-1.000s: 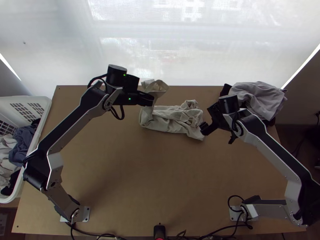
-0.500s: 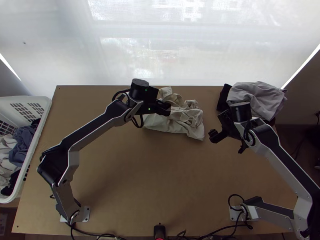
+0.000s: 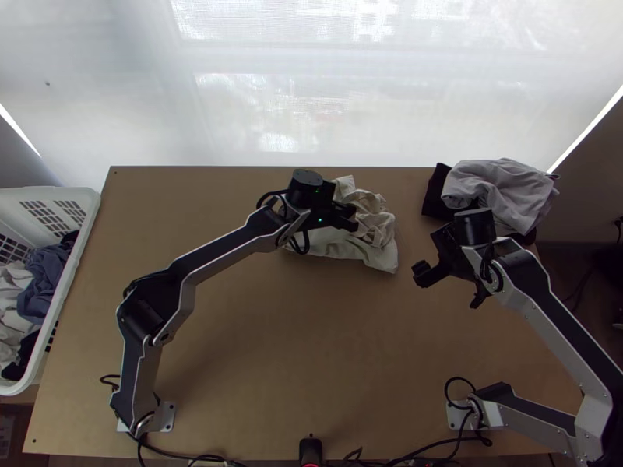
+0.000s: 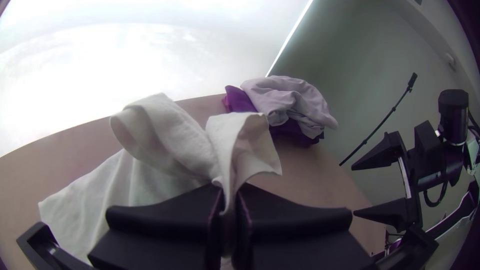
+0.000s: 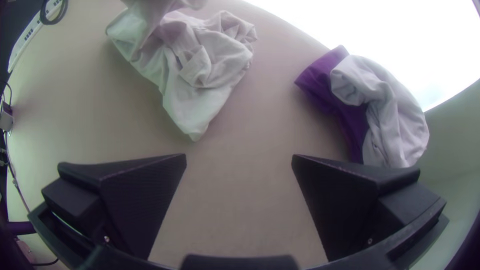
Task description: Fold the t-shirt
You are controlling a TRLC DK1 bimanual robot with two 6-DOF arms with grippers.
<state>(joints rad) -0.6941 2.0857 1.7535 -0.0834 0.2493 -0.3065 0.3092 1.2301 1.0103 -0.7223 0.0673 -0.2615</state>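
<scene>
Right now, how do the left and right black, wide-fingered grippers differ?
The left gripper is shut on the bunched cream cloth t-shirt; the right gripper stands open, holding nothing. The left is over the t-shirt, the right beside it, over the light wooden table. Both are black and two-fingered.

I can't make out any readable text, label, brand, number or sign from where I am, neither looking down from above nor from either wrist.
</scene>
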